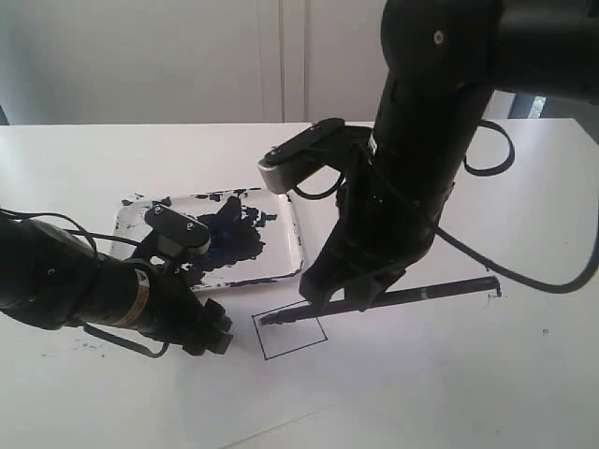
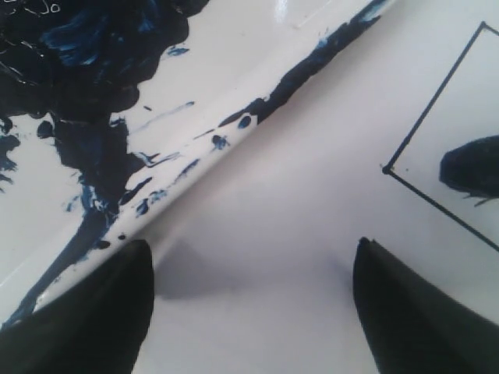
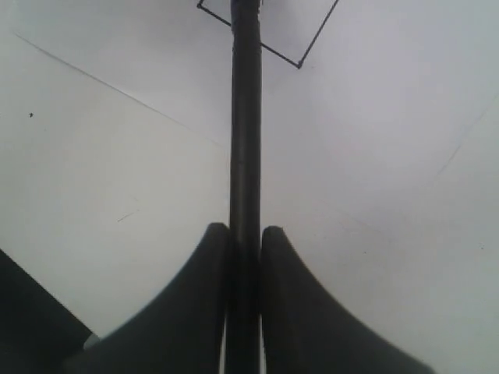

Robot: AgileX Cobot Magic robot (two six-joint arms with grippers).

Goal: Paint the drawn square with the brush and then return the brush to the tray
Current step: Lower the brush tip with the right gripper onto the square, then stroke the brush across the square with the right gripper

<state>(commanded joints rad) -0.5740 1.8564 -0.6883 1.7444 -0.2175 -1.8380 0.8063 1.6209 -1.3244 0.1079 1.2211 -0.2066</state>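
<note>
The drawn square (image 1: pixel 291 336) lies on the white table just in front of the tray (image 1: pixel 292 245). My right gripper (image 1: pixel 348 297) is shut on the brush (image 1: pixel 412 296), whose long black handle runs out to the right while its dark tip (image 1: pixel 271 319) rests at the square's left corner. In the right wrist view the brush (image 3: pixel 245 140) runs straight out from between the shut fingers (image 3: pixel 201 312) to the square (image 3: pixel 316 40). My left gripper (image 1: pixel 213 339) stands open on the table left of the square, beside the tray's front rim (image 2: pixel 234 132). The left wrist view shows the square's corner (image 2: pixel 425 128) and the dark brush tip (image 2: pixel 472 165) inside it.
Dark blue paint (image 1: pixel 225 234) is smeared over the tray's middle. Small paint specks (image 1: pixel 89 346) dot the table at the left. A thin line (image 3: pixel 117 89) crosses the table surface. The right arm's black cable (image 1: pixel 533 281) loops out over the table on the right.
</note>
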